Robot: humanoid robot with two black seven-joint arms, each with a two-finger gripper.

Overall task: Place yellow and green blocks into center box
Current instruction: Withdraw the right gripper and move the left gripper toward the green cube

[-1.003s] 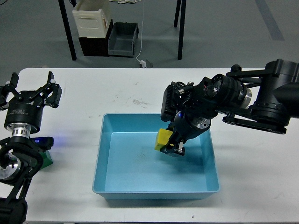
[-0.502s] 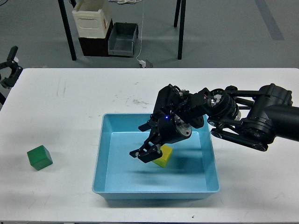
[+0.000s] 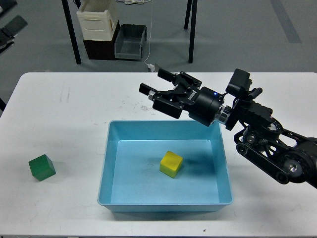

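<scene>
The yellow block [image 3: 171, 164] lies on the floor of the blue center box [image 3: 164, 204], near its middle. The green block [image 3: 41, 167] sits on the white table at the far left, well apart from the box. My right gripper [image 3: 156, 83] is open and empty, held above the table just beyond the box's far rim and pointing left. Only a small dark part of my left gripper [image 3: 12, 26] shows at the top left corner, beyond the table's edge, and its fingers cannot be told apart.
The white table [image 3: 74, 109] carries only the box and the green block. On the floor behind it stand a white crate [image 3: 97, 19] on a black one and a grey bin [image 3: 131, 42]. A white cable [image 3: 150, 49] hangs down to the floor.
My right gripper has let go of the yellow block, which now rests in the box, and risen up and back past the far rim. My left arm has withdrawn up to the top left corner.
</scene>
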